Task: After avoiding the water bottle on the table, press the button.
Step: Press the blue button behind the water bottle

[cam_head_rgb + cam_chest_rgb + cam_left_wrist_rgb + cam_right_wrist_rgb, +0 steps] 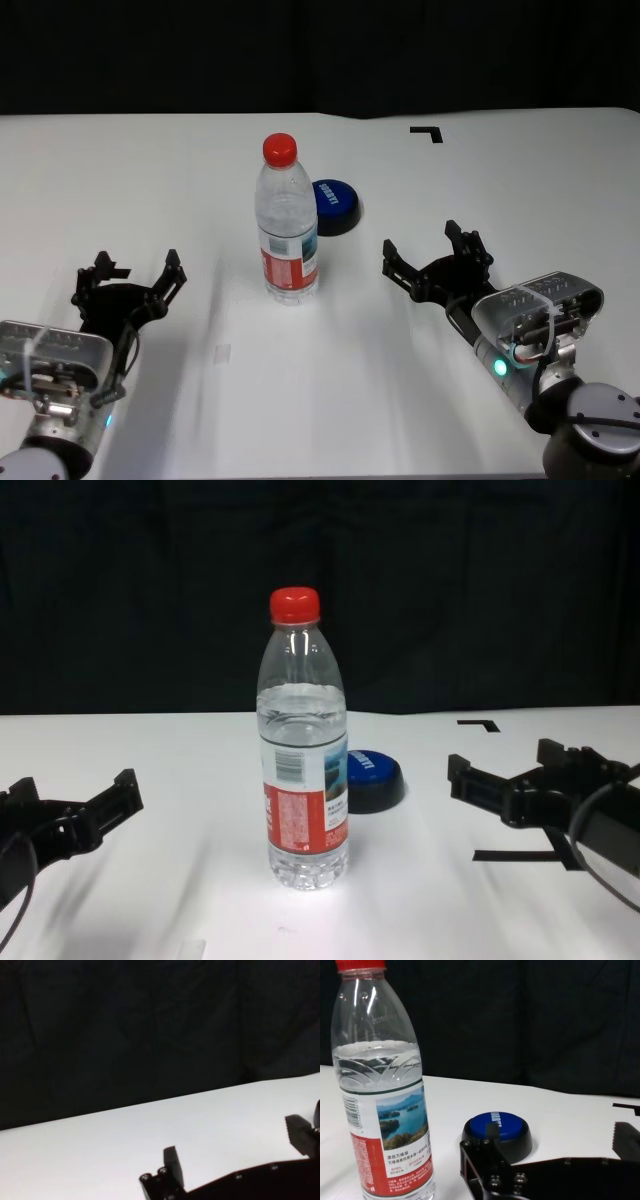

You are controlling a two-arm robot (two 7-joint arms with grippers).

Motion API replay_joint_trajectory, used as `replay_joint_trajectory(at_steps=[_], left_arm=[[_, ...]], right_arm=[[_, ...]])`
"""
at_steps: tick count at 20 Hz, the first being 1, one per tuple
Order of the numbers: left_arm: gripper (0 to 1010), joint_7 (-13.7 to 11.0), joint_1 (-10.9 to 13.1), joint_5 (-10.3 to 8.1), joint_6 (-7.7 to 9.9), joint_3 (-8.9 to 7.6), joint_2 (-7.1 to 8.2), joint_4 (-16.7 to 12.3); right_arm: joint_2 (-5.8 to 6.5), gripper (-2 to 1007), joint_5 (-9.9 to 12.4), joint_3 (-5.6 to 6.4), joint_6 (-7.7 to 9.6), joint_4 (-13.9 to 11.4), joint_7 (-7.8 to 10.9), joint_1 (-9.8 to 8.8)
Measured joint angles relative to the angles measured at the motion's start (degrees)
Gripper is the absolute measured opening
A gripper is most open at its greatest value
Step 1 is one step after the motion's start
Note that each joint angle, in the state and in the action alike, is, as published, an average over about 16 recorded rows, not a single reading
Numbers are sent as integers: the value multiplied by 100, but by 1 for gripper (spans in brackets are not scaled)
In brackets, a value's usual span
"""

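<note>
The water bottle [287,225] stands upright mid-table, clear with a red cap and red-and-white label; it also shows in the chest view [303,750] and the right wrist view [382,1090]. Just behind it to the right sits the button [335,205], a low blue dome on a black base [497,1132] [372,778]. My right gripper [432,258] is open, low over the table [520,180] to the right of the bottle and nearer to me than the button. My left gripper [128,275] is open at the near left, apart from both.
A black tape corner mark [428,131] lies at the far right of the table, and a black tape line [512,856] runs under my right gripper. A dark curtain backs the far edge.
</note>
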Motion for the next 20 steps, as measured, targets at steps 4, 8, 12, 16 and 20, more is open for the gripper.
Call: replay_joint_trajectory(at_steps=[4,8,12,16,20], left_arm=[[1003,0,0,0,0,0,0,0],[1003,0,0,0,0,0,0,0],[1003,0,0,0,0,0,0,0],[1003,0,0,0,0,0,0,0],[1003,0,0,0,0,0,0,0]], right_arm=[[0,1003,0,0,0,0,0,0],[0,1003,0,0,0,0,0,0],[0,1003,0,0,0,0,0,0],[0,1003,0,0,0,0,0,0],[0,1003,0,0,0,0,0,0]])
